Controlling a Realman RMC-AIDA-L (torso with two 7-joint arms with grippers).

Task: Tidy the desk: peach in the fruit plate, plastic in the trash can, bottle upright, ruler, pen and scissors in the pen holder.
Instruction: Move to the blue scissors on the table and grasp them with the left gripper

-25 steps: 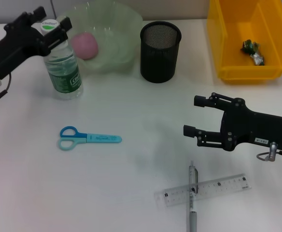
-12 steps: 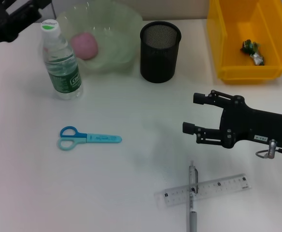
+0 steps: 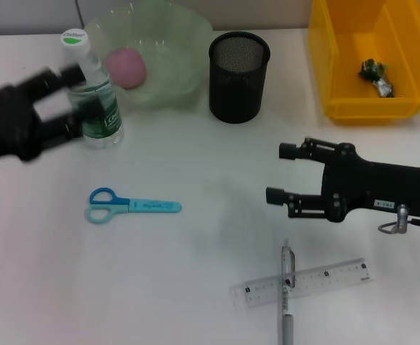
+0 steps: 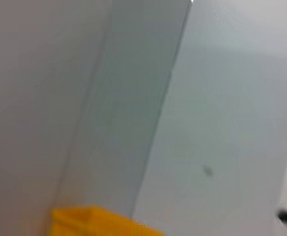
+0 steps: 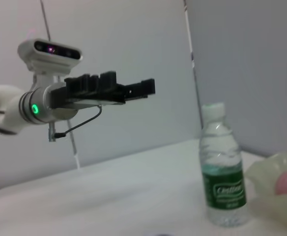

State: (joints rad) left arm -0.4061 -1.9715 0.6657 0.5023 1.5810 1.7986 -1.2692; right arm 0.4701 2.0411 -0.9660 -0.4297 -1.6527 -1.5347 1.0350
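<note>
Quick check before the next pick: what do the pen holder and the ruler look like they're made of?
The pen holder looks like black metal mesh, matte: a fine grid shows through its wall and inside. The ruler looks like clear, glossy plastic: the table shows through it and dark tick marks run along its edge. The pen lies across it.

Green bottle label with white script, wording not legible

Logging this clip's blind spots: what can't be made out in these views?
- Left gripper: motion-blurred in the head view; its height over the table is unclear.
- Bottle: partly covered by that blur.
- Pen: cut off by the head view's bottom edge.
- Scrap in the yellow bin: too small to identify.
- Left wrist view: only wall and a bin corner.
</note>
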